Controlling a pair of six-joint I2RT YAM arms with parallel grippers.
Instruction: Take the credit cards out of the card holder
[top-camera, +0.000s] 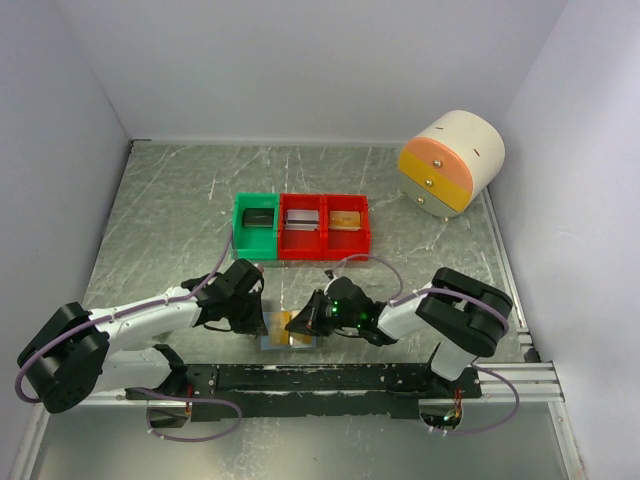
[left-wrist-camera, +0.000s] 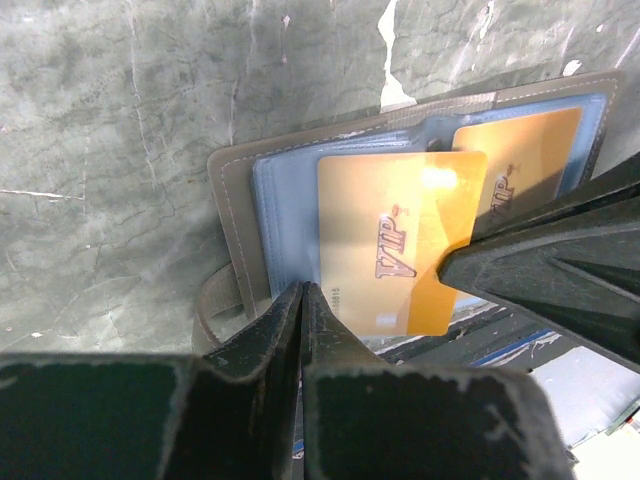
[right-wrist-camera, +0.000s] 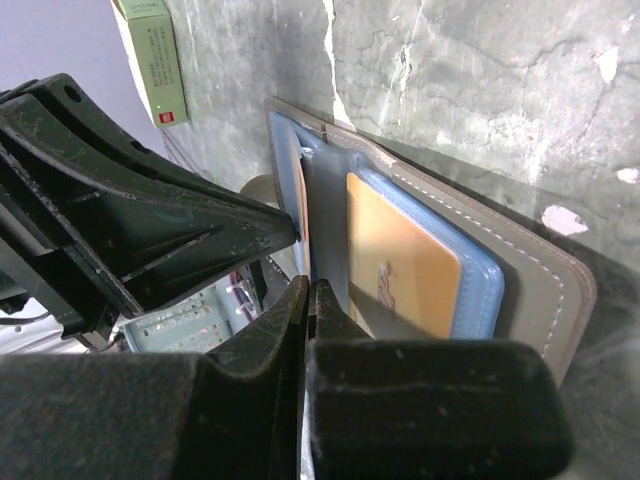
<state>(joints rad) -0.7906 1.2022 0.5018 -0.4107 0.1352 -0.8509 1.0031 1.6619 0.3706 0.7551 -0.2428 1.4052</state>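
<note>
Closest to us in each wrist view were dark fingers. The left gripper was clenched, jaws pressed together with their tips at the near edge of the card holder. The right gripper was clenched too, tips at the rim of a blue pocket. We could not tell whether either pinched anything thin. The card holder lay open and flat on the bench, near its front edge between the two grippers, just beyond the black rail. Two credit cards showed orange in it: one lay askew across a blue pocket, the other sat straight within the pocket beside it. The right gripper's finger crossed the askew card's edge and hid part of the holder behind it. Well back on the bench stood a green bin holding something dark. Touching it was a red bin with a pale thing inside, then a second red bin with a tan thing. A round cream drawer unit sat at the far right, and a small pale box with a red mark showed past the holder.
</note>
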